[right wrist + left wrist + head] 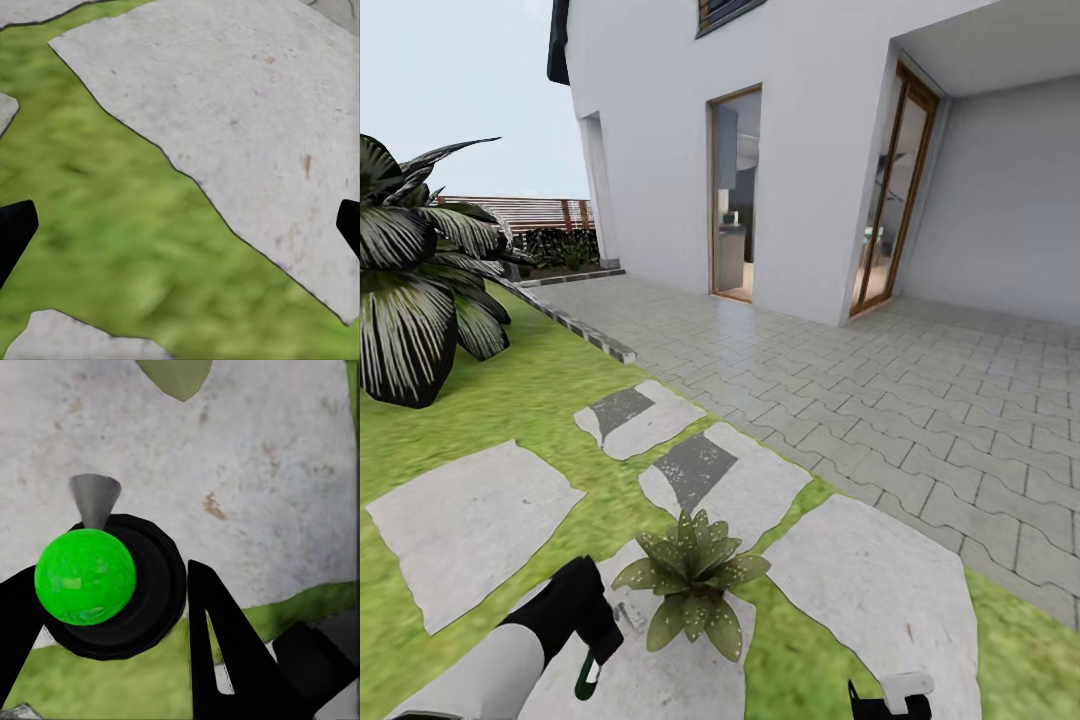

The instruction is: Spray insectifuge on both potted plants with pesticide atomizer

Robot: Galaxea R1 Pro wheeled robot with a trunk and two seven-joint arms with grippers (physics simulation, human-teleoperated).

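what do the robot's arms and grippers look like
The left arm is a smooth pale grey tube ending in a black wrist and black left gripper. Its fingers are flat, black and wedge-shaped. The right gripper shows black fingertips, with a white part behind.

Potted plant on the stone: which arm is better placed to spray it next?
Left. Its claw is shut on the pesticide atomizer, right beside the potted plant. The right claw is open and holds nothing, over grass and a stepping stone.

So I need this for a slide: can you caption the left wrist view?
Left end effector gripping the pesticide atomizer, seen end-on, above a pale stepping stone edged by lawn.
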